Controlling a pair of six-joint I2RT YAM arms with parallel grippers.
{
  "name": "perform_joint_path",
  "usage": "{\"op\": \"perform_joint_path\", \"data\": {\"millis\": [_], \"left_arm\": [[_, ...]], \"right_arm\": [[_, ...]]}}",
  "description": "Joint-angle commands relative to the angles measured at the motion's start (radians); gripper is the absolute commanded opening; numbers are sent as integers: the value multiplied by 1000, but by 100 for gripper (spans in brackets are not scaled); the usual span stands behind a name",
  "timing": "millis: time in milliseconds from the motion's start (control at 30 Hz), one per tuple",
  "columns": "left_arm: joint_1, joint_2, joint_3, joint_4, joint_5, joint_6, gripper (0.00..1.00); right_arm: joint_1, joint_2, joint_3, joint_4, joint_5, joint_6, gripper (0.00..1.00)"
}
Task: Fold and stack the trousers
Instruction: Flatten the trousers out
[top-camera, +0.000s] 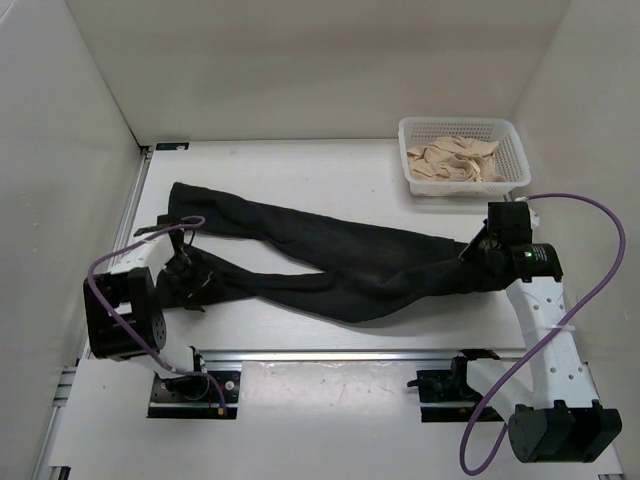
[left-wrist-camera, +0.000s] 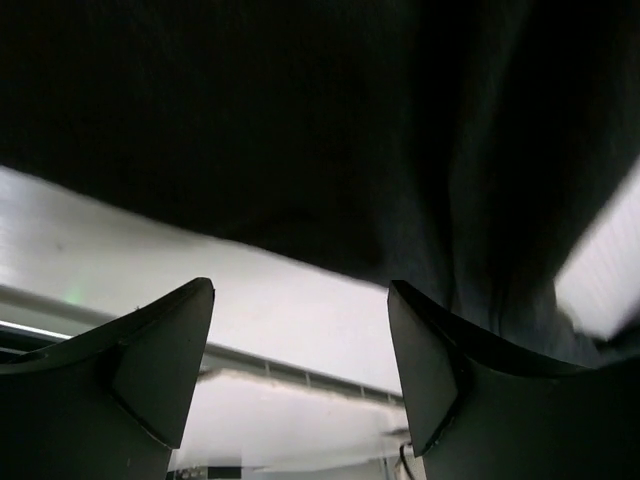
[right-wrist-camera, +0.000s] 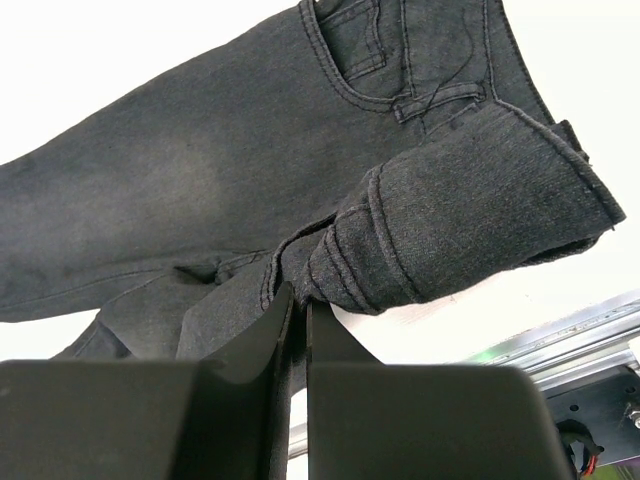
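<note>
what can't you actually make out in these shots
- Top view: the left claw tips are lost against the black trousers, so contact is unclear.
- Left wrist view: the cloth is dark and blurred; which part it is, I cannot tell.
- Right wrist view: the right claw hides how much cloth it pinches.
- Top view: the beige cloth in the basket is too small to identify.

The trousers (right-wrist-camera: 250, 170) are seen in charcoal black, faded to grey just beyond the black right gripper (right-wrist-camera: 298, 300). Farther beyond it, a white latticed basket (top-camera: 470, 189) with beige cloth (top-camera: 455, 160) is seen. Purple cables (top-camera: 560, 196) are noted.
</note>
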Motion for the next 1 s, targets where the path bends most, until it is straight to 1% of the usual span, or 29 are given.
{"op": "perform_joint_path", "data": {"millis": [0, 67, 100, 167, 200, 233, 267, 300, 400, 433, 500, 533, 567, 600, 633, 667, 733, 767, 833, 867, 900, 933, 967], "left_arm": [[-3, 39, 38, 79, -92, -41, 81], [-3, 111, 69, 105, -117, -50, 80], [-3, 169, 107, 105, -128, -50, 77], [-12, 224, 147, 105, -151, -50, 71], [-12, 268, 179, 105, -151, -50, 63], [-12, 287, 195, 105, -151, -50, 42], [-12, 304, 209, 105, -162, -50, 28], [-12, 318, 225, 105, -162, -30, 10], [-12, 330, 313, 49, -157, -21, 10], [-12, 289, 372, 24, -168, -21, 10], [-12, 232, 445, -51, -178, -21, 10], [-21, 203, 532, -74, -179, -10, 10], [-22, 156, 587, -99, -179, -10, 10], [-22, 142, 648, -155, -192, 1, 10], [-12, 141, 789, -188, -226, 11, 10], [-12, 141, 863, -223, -241, 11, 10], [-2, 141, 989, -304, -278, 22, 10], [14, 141, 1052, -317, -290, 22, 10], [41, 131, 1043, -317, -277, 22, 10], [63, 122, 992, -317, -266, 22, 10], [63, 108, 958, -306, -266, 34, 13], [63, 108, 921, -306, -266, 34, 21], [63, 108, 835, -295, -266, 45, 34]], "right_arm": [[-2, -15, 5, 41, -32, -22, 0], [-2, -24, 5, 41, -32, -22, 0], [-2, -24, 5, 41, -32, -22, 0], [-2, -24, 5, 41, -32, -22, 0], [-2, -33, 5, 41, -21, -22, 0], [-2, -34, -4, 41, -21, -22, 0], [-2, -34, -4, 32, -10, -22, 0], [-2, -43, -4, 32, -10, -22, 0], [-2, -43, -4, 32, -1, -22, 0], [-2, -43, -4, 23, -1, -22, 0], [-2, -29, 32, 22, 22, -22, 0], [-2, -14, 48, 22, 37, -22, 0], [-2, -3, 92, 22, 54, -31, 0], [-2, 20, 121, 1, 115, -31, 0], [-2, 20, 149, 1, 144, -31, 0], [-2, 31, 196, 1, 169, -31, 0], [-2, 31, 227, 1, 207, -54, 0], [-2, 31, 236, 1, 227, -54, 0], [-2, 31, 236, -23, 228, -54, 0], [-2, 42, 220, -39, 228, -31, 0], [-2, 42, 188, -54, 228, -19, 0], [-2, 42, 166, -85, 197, -3, 0], [-2, 25, 140, -97, 183, 36, 0]]}}
